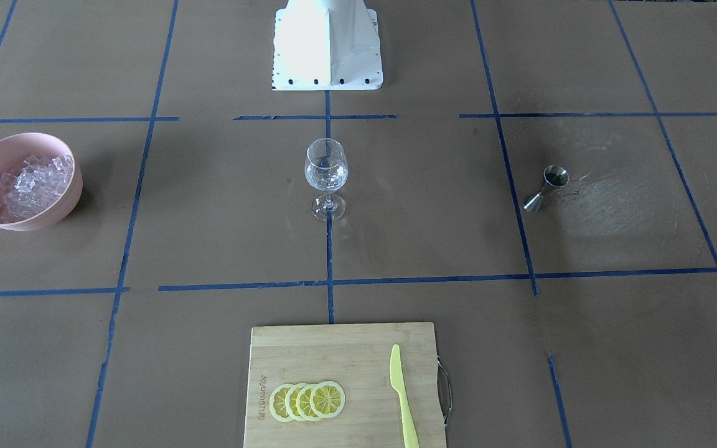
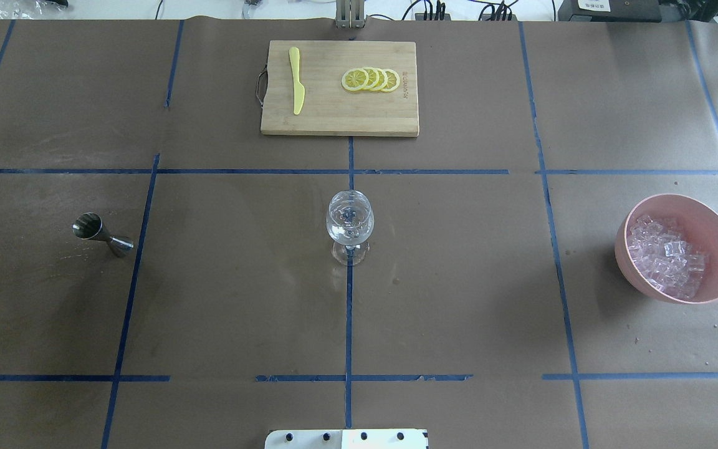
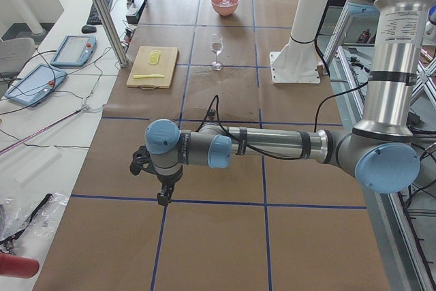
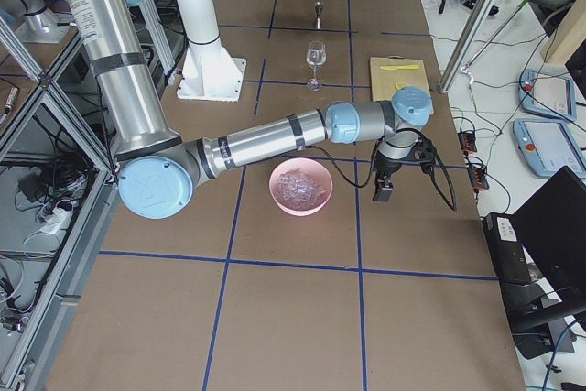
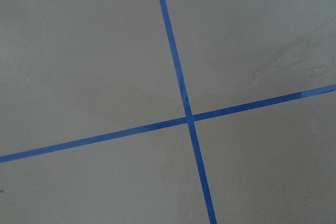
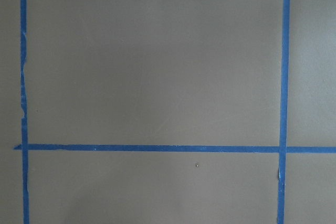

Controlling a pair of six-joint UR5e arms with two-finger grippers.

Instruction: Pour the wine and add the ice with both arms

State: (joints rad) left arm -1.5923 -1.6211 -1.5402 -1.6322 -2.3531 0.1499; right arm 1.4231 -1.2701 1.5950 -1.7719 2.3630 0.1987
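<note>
Ice [image 2: 667, 259] in the pink bowl [image 2: 621, 249] lies well apart from the wine glass [image 2: 349, 224], so we fear a long carry scattering cubes; both the left gripper [image 3: 163, 194] and right gripper [image 4: 383, 190] are open.

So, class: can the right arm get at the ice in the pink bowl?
Probably yes. The right gripper hangs beside the pink bowl, apart from it; the ice lies uncovered and nothing stands between them.

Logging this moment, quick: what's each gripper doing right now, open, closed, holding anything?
Left gripper: open, holding nothing.
Right gripper: open, holding nothing.
</note>
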